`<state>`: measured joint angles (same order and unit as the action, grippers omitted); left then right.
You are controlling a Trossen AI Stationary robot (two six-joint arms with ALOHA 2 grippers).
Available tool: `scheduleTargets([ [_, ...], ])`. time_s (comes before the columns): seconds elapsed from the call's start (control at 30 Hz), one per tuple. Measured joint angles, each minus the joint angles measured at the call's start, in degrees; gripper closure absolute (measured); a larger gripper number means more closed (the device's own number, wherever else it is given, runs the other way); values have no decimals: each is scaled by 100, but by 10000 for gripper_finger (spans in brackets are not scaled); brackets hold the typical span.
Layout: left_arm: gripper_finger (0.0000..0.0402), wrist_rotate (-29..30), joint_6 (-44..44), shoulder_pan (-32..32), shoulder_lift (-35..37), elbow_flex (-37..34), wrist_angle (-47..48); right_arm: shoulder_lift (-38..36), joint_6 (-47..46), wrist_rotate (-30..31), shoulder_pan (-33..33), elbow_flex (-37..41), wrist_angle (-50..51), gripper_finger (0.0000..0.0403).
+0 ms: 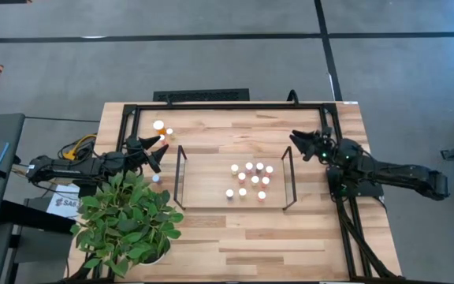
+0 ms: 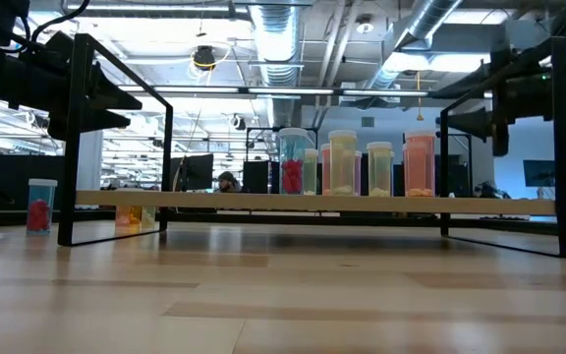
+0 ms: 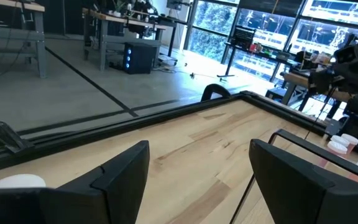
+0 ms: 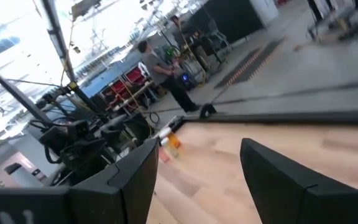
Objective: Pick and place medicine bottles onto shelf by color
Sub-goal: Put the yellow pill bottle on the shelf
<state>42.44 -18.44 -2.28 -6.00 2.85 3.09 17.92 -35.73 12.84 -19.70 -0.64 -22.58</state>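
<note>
Several medicine bottles [image 1: 251, 180] with white caps stand on the light-wood shelf [image 1: 211, 177] between its two black wire ends; the low view shows them in a row [image 2: 342, 162]. One orange bottle [image 1: 164, 128] and three more bottles [image 1: 155, 178] stand on the table left of the shelf. My left gripper [image 1: 161, 152] is open and empty between those bottles, just left of the shelf's left end; a white cap [image 3: 17, 182] lies beside its finger. My right gripper [image 1: 296, 142] is open and empty above the shelf's right end.
A potted green plant [image 1: 128, 221] stands at the table's near left, close to the left arm. A black frame [image 1: 227, 105] runs around the table. In the low view a red bottle [image 2: 39, 206] and an orange one [image 2: 131, 218] stand left of the shelf.
</note>
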Motion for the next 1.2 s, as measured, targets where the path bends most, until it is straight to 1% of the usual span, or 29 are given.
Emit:
scheduleTargets([
  [0.13,137,0,0,2,0,2,2,0,-451,0,0,0,167,154],
  [0.3,137,2,0,0,0,2,0,0,-688,9,0,0,159,154],
  [1.2,137,1,0,2,-1,1,2,0,-682,28,15,2,163,154],
])
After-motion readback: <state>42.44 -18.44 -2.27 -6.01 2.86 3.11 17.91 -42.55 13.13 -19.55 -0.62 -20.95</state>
